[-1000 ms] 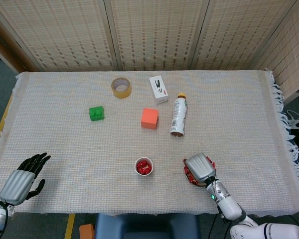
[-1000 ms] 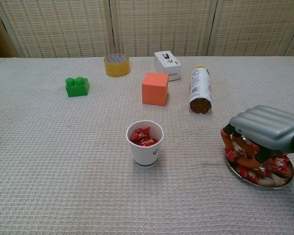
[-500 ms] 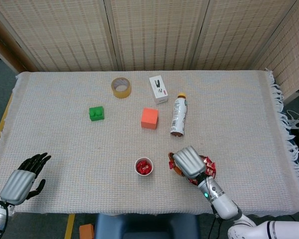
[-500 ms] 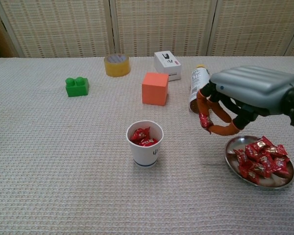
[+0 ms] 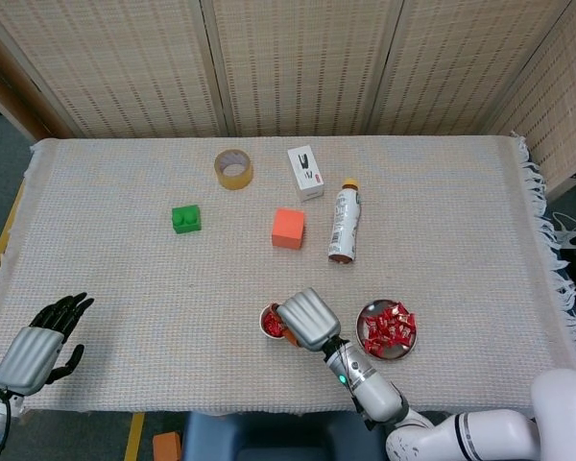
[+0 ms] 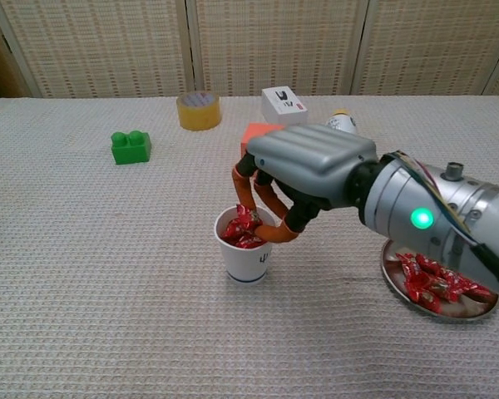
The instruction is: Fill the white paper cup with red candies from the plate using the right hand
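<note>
Chest view is showing the right hand (image 6: 303, 170) pinching a red candy (image 6: 243, 219) just over the white paper cup (image 6: 245, 246) near the table's middle, plate (image 6: 399, 285) sitting to its right; lowering further is risking tipping the light cup.

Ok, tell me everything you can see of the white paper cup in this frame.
The white paper cup stands upright on the woven tablecloth, near the front edge, left of the metal plate. It looks like plain white paper with a small dark mark on its side and a thin dark line near its base. Red candies already lie inside. The right hand is over its open mouth, orange fingertips at the rim, pinching a red candy. In the head view the hand partly hides the cup.
</note>
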You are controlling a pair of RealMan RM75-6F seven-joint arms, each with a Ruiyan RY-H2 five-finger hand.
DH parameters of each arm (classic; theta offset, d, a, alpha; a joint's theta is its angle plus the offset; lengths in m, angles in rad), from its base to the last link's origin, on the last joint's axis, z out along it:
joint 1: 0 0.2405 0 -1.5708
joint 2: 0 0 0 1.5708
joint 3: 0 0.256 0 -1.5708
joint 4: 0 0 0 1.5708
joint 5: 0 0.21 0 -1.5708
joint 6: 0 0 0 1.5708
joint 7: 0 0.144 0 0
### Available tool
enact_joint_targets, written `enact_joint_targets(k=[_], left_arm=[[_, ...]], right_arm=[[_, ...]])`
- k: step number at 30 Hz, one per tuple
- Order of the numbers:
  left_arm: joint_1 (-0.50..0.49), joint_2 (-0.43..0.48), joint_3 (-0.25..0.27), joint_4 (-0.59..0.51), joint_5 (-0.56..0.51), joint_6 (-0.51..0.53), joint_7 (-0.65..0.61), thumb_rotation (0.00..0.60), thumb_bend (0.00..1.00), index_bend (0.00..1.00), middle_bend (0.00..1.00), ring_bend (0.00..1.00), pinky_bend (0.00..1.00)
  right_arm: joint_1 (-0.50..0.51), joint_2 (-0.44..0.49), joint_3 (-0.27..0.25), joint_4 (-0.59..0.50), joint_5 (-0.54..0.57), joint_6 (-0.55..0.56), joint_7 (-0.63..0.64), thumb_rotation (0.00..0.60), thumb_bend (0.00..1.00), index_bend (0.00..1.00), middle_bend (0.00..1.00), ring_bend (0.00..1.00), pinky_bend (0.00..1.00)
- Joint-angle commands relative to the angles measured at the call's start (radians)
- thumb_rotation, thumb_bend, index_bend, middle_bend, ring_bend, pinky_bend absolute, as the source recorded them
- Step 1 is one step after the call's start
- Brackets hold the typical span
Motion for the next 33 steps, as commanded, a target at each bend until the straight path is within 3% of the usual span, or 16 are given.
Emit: enact_joint_targets(k=[1,3,7,11,17,25,33], left_arm=[[0.0,0.003,0.001,0.002,-0.002,-0.002,-0.006,0.6,0.5,0.0,0.0,0.05,0.16],[-0.001,0.003,0.0,0.002,-0.002,-0.004,-0.006,0.6,0.5,0.0,0.0,0.05,0.16],[0.001,0.003,-0.001,0.001,-0.002,0.002,-0.006,0.6,0.5,0.0,0.0,0.05,0.16],[0.002,0.001,-0.001,0.0,-0.002,0.001,0.001,0.6,0.5,0.0,0.0,0.05,0.16],[0.007,0.001,-0.001,0.001,0.002,0.013,0.003,0.6,0.5,0.0,0.0,0.05,0.16],[0.002,-0.01,0.0,-0.002,0.003,0.0,0.029,0.6,0.5,0.0,0.0,0.05,0.16],[-0.002,-0.021,0.0,-0.006,-0.002,-0.014,0.056,0.6,0.5,0.0,0.0,0.05,0.16]], right_arm=[[0.013,-0.03,-0.004,0.035,0.009,-0.009,0.002,0.6,0.31,0.56,0.73,0.73,1.0],[0.018,-0.04,-0.009,0.053,0.002,-0.007,0.005,0.6,0.31,0.52,0.73,0.73,1.0],[0.018,-0.022,-0.03,0.055,0.01,-0.007,-0.003,0.6,0.31,0.27,0.73,0.72,1.0],[0.012,0.011,-0.046,0.032,0.016,0.001,-0.004,0.6,0.31,0.13,0.73,0.71,1.0],[-0.07,0.133,-0.126,-0.04,-0.085,0.078,0.077,0.6,0.31,0.16,0.73,0.71,1.0],[-0.178,0.31,-0.238,-0.028,-0.16,0.123,0.188,0.6,0.31,0.21,0.73,0.71,1.0],[-0.214,0.337,-0.274,0.058,-0.118,0.067,0.209,0.6,0.31,0.28,0.73,0.71,1.0]])
